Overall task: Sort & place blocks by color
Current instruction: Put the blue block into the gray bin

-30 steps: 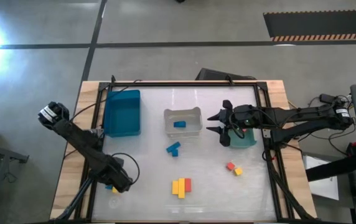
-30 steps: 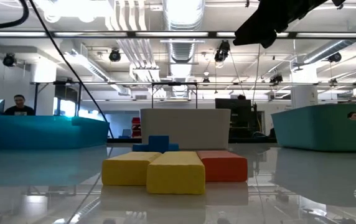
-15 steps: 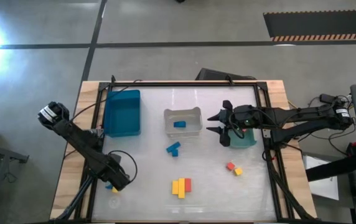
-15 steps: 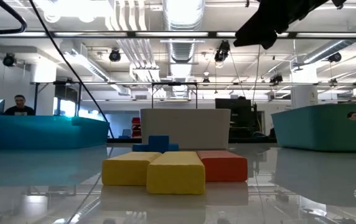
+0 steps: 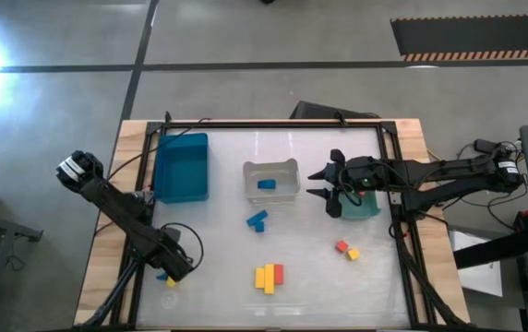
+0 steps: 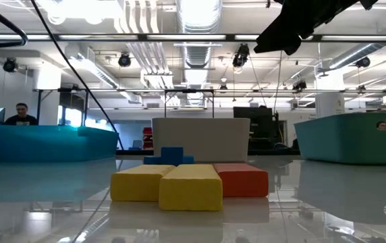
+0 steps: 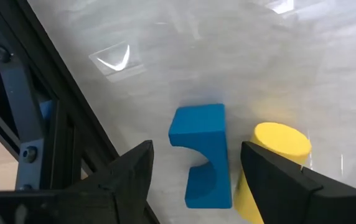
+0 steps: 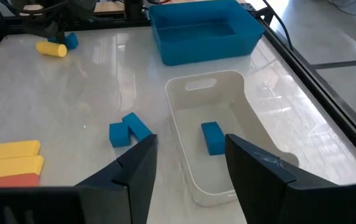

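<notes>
Barely anything has moved: your left hand (image 7: 193, 180) still hangs open over the blue block (image 7: 201, 152) and yellow cylinder (image 7: 277, 155); right hand (image 5: 327, 187) open, idle beside the clear bin (image 5: 289, 168). No sorting progress.

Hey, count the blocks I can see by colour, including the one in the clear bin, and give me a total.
Blue blocks: 4
Yellow blocks: 4
Red blocks: 3
Total: 11 in view; the inside of the green bin is partly hidden.
</notes>
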